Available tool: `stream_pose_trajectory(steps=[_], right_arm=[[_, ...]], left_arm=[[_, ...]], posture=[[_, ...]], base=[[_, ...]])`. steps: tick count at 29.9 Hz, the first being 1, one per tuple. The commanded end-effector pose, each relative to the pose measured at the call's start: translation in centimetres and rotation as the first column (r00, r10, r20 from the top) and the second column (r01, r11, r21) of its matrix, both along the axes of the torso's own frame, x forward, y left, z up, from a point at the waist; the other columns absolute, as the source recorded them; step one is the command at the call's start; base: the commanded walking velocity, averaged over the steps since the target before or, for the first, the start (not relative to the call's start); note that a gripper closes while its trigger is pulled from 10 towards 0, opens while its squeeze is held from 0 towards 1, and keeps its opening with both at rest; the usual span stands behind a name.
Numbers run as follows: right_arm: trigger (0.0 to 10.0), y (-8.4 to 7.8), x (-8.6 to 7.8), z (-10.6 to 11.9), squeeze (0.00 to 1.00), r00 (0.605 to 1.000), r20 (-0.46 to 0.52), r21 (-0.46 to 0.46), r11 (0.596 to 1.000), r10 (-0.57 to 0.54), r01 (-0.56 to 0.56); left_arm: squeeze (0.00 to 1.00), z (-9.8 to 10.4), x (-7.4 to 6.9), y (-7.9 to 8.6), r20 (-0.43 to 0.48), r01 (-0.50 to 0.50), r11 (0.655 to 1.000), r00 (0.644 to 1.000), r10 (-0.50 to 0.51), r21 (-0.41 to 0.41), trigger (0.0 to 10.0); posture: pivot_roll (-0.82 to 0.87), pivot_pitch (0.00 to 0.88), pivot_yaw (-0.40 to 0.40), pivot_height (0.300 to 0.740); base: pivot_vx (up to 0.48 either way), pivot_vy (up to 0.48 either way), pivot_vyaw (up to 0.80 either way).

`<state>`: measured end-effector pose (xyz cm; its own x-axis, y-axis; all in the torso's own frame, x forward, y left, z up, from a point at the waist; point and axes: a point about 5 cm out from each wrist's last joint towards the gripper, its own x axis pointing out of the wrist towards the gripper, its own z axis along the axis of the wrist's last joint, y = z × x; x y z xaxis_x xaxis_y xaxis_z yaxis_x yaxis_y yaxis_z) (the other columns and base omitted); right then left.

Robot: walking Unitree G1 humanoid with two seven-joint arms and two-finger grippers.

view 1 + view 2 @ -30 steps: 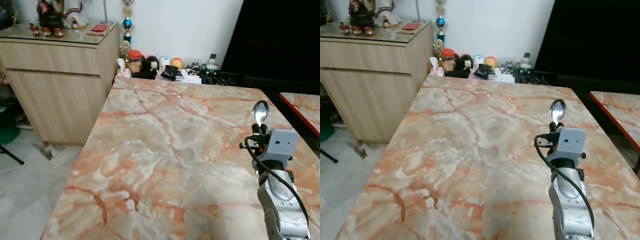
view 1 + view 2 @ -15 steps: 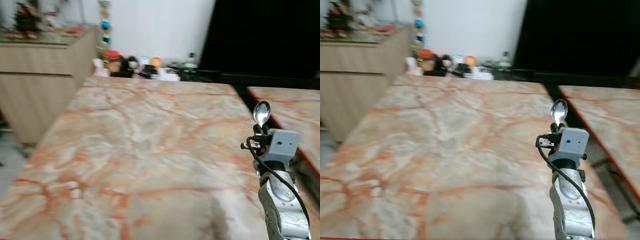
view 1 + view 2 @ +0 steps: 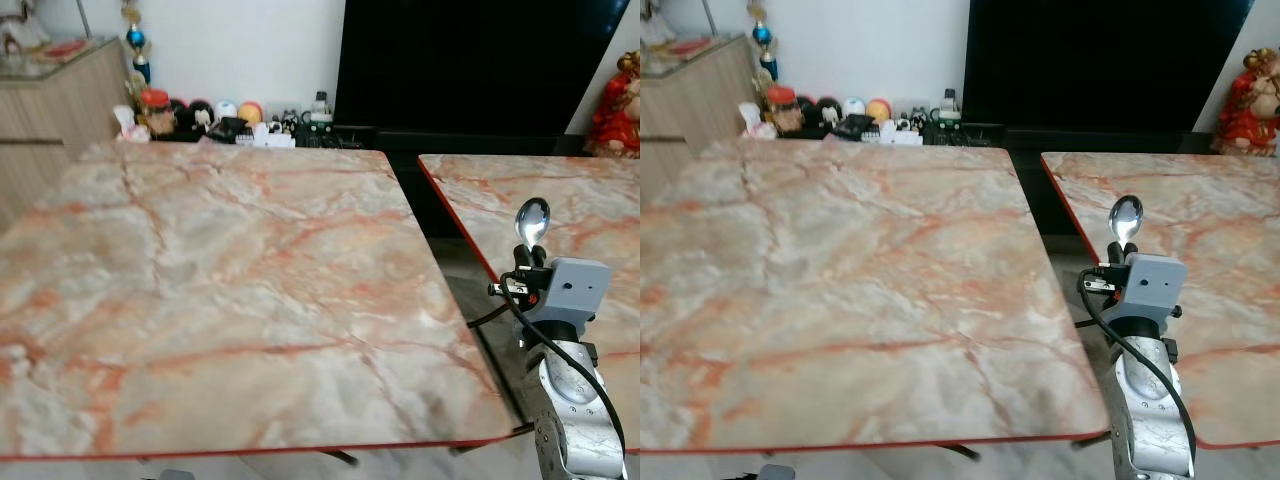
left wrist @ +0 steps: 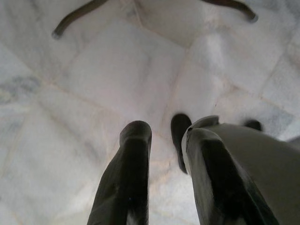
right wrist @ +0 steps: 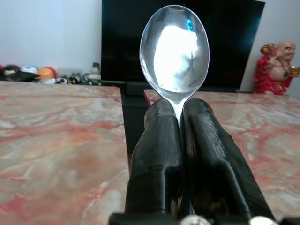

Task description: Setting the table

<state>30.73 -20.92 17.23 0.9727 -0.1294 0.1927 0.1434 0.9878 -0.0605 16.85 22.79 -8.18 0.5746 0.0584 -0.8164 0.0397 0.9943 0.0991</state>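
My right gripper (image 5: pixel 180 117) is shut on a silver spoon (image 5: pixel 174 49) held upright, bowl up. In the eye views the spoon (image 3: pixel 531 222) stands above the right wrist, against the right-hand one of two pink marble tables. The large table (image 3: pixel 200 270) lies to the left and a second table (image 3: pixel 580 200) to the right. My left gripper (image 4: pixel 161 136) hangs low over a pale tiled floor, its two black fingers (image 4: pixel 131 159) slightly apart with nothing between them.
A black TV screen (image 3: pixel 470 60) stands behind the tables. Small jars and figures (image 3: pixel 200 115) line the far edge of the large table. A red statue (image 3: pixel 615 100) sits at the far right, and a wooden cabinet (image 3: pixel 50 100) at the far left.
The camera has turned right: the large table slid left in view and the second table and red statue came in. The right gripper still holds the spoon upright.
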Motion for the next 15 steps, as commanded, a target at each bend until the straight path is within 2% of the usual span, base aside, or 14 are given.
stream_pose_trajectory(steps=[1, 6, 12, 15], right_arm=[[10.0, -0.6, -0.2, 0.6, 0.00, 0.999, 0.026, -0.012, 1.000, -0.019, 0.020], [10.0, -0.8, -0.3, 1.4, 0.00, 0.997, 0.072, -0.014, 0.999, -0.036, 0.037], [10.0, -1.7, -0.5, 3.3, 0.00, 0.981, 0.175, -0.012, 0.996, -0.081, 0.084], [10.0, -1.8, -0.5, 3.6, 0.00, 0.978, 0.189, -0.010, 0.996, -0.089, 0.092]], left_arm=[[0.00, -0.1, -0.1, -0.3, -0.013, 0.013, 1.000, 1.000, -0.013, 0.002, 10.0], [0.00, -0.1, -0.1, -0.3, -0.011, 0.014, 1.000, 1.000, -0.014, 0.001, 10.0], [0.00, -0.1, 0.0, -0.4, -0.010, 0.015, 1.000, 1.000, -0.015, 0.000, 10.0], [0.00, -0.1, 0.0, -0.4, -0.012, 0.017, 1.000, 1.000, -0.017, -0.002, 10.0]], posture=[[0.01, 0.051, -0.038, 0.740], [0.01, 0.049, -0.037, 0.740], [0.00, 0.046, -0.036, 0.740], [0.00, 0.043, -0.036, 0.740]], base=[[0.000, -0.472, 0.00], [0.000, -0.474, 0.00], [0.000, -0.472, 0.00], [0.000, -0.472, 0.00]])
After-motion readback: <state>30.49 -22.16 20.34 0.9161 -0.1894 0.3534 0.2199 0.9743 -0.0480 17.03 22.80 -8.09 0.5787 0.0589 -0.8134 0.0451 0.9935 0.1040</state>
